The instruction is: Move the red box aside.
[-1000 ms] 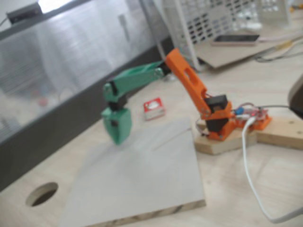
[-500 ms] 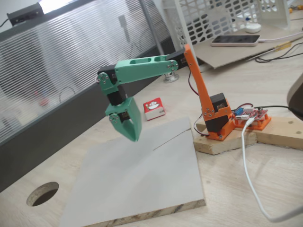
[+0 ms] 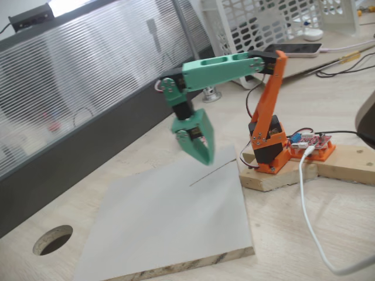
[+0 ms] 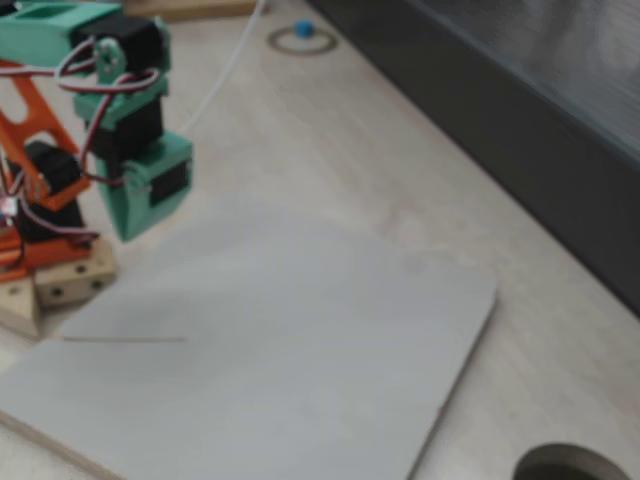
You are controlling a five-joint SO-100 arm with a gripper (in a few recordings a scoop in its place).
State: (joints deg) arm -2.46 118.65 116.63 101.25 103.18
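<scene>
The red box is hidden in both fixed views; the green gripper hangs in front of the spot just beyond the grey board's far edge. My gripper (image 3: 204, 157) points down over that far edge of the board (image 3: 176, 216), its fingers closed to a point with nothing seen between them. In the blurred fixed view from the other side, the gripper (image 4: 130, 228) hovers above the board's (image 4: 300, 340) left part, close to the orange arm base (image 4: 40, 215).
A wooden block (image 3: 281, 175) carries the arm base and a red circuit board (image 3: 313, 143) with wires. A white cable (image 3: 310, 216) runs across the table on the right. A round hole (image 3: 53, 240) is cut at front left. A dark partition (image 3: 70, 170) lines the back.
The arm has swung right and the orange link has risen; the gripper has moved from the board's left rear to in front of the red box, which showed before and is now covered.
</scene>
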